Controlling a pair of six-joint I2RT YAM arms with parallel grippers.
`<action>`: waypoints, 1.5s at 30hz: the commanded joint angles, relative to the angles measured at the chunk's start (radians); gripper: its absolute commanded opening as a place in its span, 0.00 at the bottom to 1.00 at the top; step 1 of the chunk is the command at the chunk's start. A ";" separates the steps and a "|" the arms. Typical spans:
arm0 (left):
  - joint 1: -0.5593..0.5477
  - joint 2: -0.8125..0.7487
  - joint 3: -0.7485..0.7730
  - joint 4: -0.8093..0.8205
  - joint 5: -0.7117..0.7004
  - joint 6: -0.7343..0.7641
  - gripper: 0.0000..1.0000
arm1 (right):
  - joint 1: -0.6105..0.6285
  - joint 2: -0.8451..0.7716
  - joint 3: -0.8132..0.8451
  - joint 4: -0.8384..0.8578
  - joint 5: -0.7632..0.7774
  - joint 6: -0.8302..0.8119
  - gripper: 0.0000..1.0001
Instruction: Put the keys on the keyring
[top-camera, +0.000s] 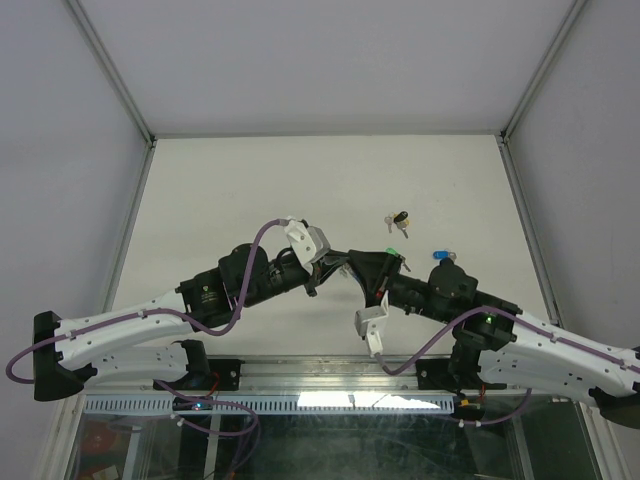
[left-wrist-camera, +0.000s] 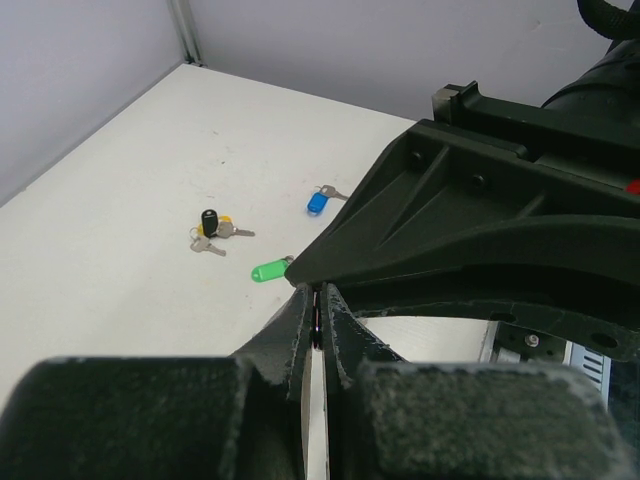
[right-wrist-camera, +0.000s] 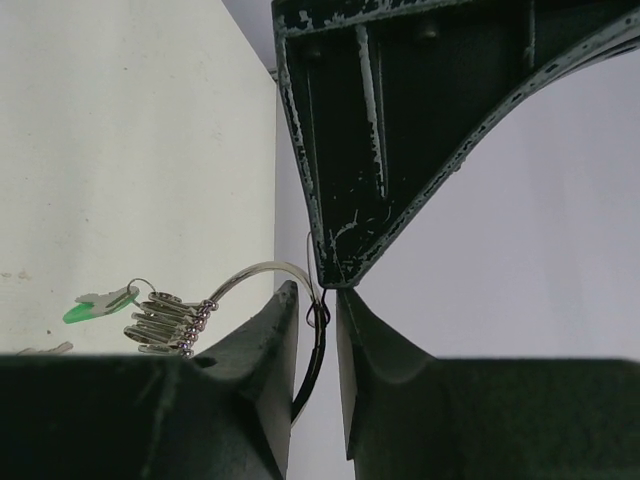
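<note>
The keyring (right-wrist-camera: 265, 265) is held up.
The left gripper (left-wrist-camera: 316, 330) is pinched on its wire; the right gripper (right-wrist-camera: 318, 310) has the wire between its tips (tight or not, I cannot tell).

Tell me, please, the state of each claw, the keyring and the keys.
left claw: shut on the wire of the keyring.
right claw: that wire runs through its narrow gap; gripped or not, unclear.
keyring: held where the claws meet, silver keys bunched on it.
green key: loose on the table.
blue key: loose on the table.
black-and-yellow key bunch: loose on the table.
</note>
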 joint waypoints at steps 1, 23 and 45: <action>-0.001 -0.028 0.037 0.019 0.044 0.005 0.00 | 0.004 0.006 0.041 0.073 0.012 0.022 0.22; -0.001 -0.254 -0.039 -0.079 -0.210 -0.072 0.59 | 0.003 0.065 0.222 -0.117 0.184 0.242 0.00; -0.001 -0.268 -0.015 -0.250 -0.228 -0.278 0.61 | 0.004 0.248 0.450 -0.494 0.194 0.772 0.00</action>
